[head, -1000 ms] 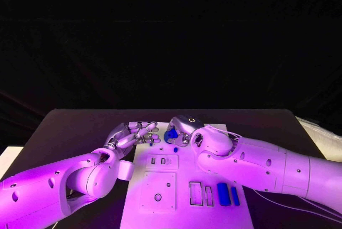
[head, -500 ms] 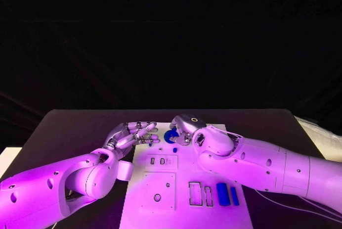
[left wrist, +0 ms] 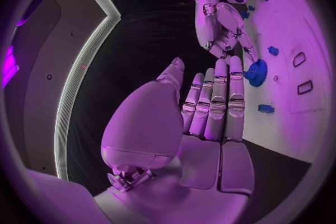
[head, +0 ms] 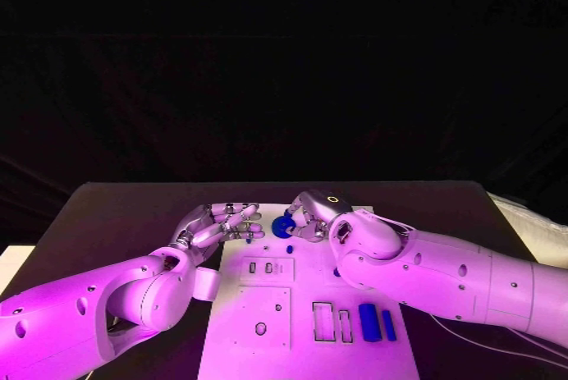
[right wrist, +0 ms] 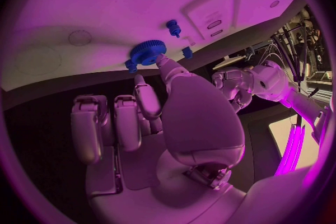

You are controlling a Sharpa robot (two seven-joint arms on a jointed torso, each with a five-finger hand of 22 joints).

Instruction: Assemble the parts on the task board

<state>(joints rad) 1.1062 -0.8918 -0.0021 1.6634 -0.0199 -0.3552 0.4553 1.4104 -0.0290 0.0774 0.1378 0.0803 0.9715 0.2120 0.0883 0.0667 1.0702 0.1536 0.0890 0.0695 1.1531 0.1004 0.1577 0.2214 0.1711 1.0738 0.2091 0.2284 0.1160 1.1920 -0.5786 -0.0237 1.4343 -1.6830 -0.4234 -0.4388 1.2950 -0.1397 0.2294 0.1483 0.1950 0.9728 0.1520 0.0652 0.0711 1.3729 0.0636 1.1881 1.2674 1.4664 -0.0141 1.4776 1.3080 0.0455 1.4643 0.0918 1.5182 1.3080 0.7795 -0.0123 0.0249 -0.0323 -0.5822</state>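
Note:
The white task board point(head: 296, 314) lies in the middle of the black table. A blue gear point(head: 284, 226) lies at the board's far end, between my two hands. My right hand point(head: 313, 217) reaches it from the right, and one fingertip point(right wrist: 159, 60) touches the gear point(right wrist: 145, 54) while the other fingers stay curled back. My left hand point(head: 225, 222) is just left of the gear point(left wrist: 257, 73), fingers point(left wrist: 217, 103) stretched out side by side, holding nothing. A small blue peg point(head: 289, 249) stands just nearer than the gear. Two blue bars point(head: 370, 321) lie at the board's near right.
Empty rectangular slots point(head: 326, 321) sit beside the bars, and smaller slots point(head: 260, 267) lie mid-board. Another small blue piece point(left wrist: 266, 108) lies near the gear. Both forearms reach in from the board's left and right sides.
My right hand has shifted slightly to the right, and more of the gear now shows between the hands. The left hand has barely moved.

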